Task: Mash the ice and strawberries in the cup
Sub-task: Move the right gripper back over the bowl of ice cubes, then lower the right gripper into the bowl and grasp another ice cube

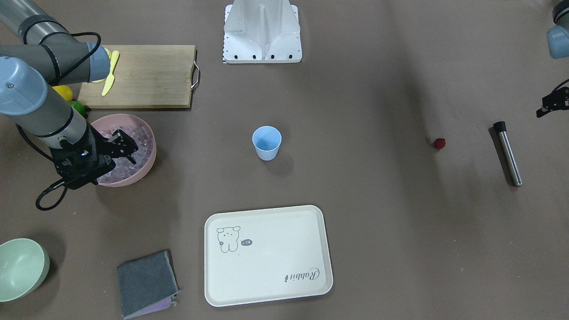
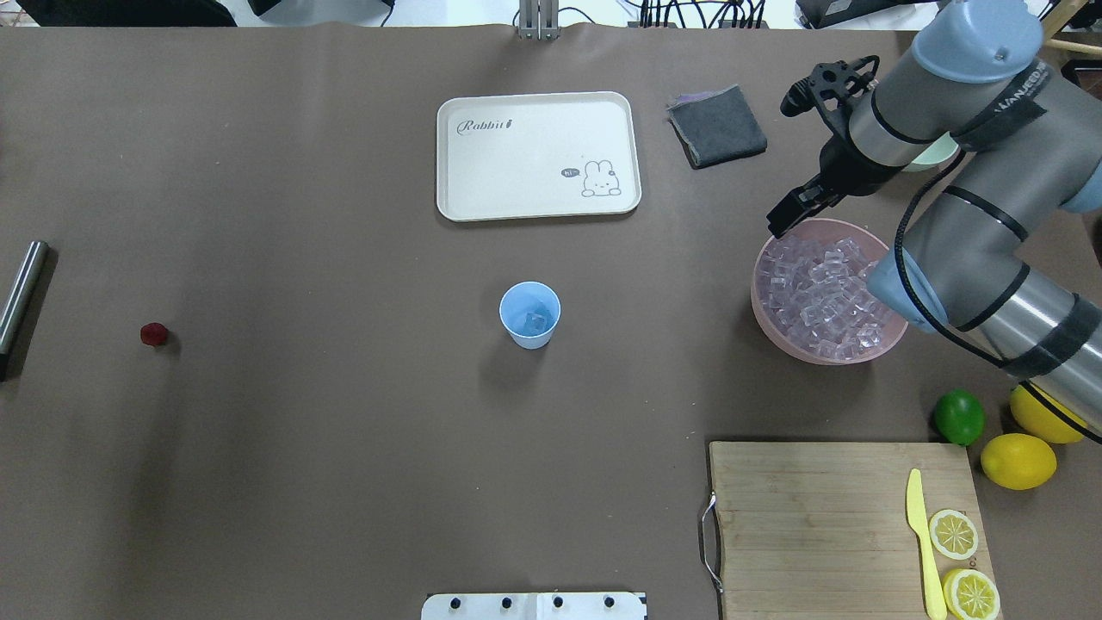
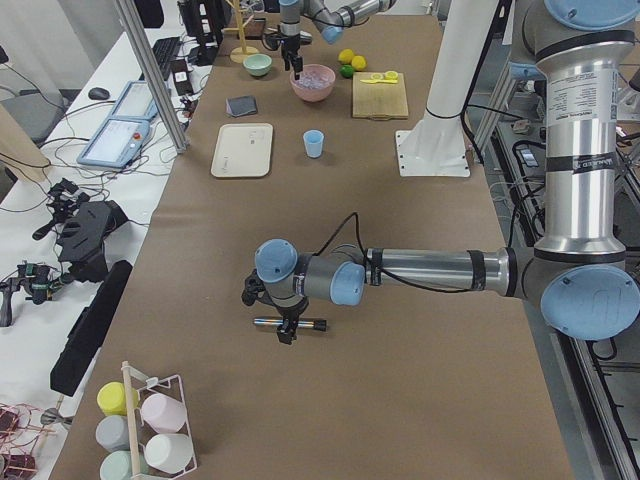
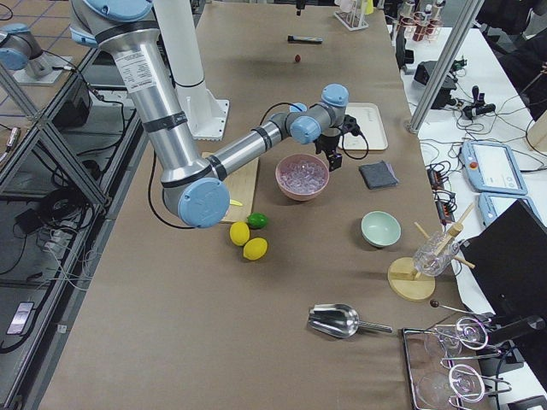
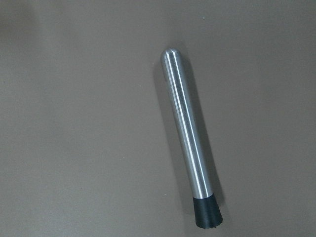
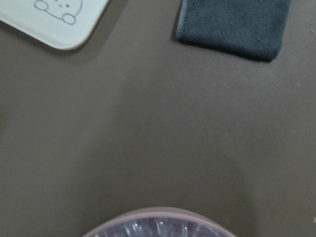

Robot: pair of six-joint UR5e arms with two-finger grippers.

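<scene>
The ice (image 2: 822, 293) sat heaped in the pink bowl (image 2: 756, 288) on the robot's right, with what looked like a cube or two already down in the little blue cup (image 2: 529, 314), which stood upright mid-surface (image 2: 344, 430), well apart from everything else. The strawberry (image 2: 153, 334) lay alone way over on the left side, near the steel muddler (image 5: 190, 148). My take on handling: those cubes looked hard and slick, so I'd pinch one across two flat faces instead of the corners, or it'd squirt out. The berry looked tiny and probably soft, so a gentle squeeze round its middle would do. The cup seemed light and tippy, so it'd want steadying by its wall once mashing starts. The muddler looked stiff, smooth and round, likely to roll, so I'd grab it mid-shaft. The right arm's fingers (image 2: 788, 211) hung over the far rim of the pink bowl, just above the ice. They looked open, but honestly I couldn't tell how far apart they were or whether a cube sat between them, and that wrist camera showed only the bowl's rim and bare surface. The left arm's fingers (image 3: 284, 336) hovered right over the muddler. They were wide open, and the left wrist view showed just the muddler lying loose with nothing touching it.
</scene>
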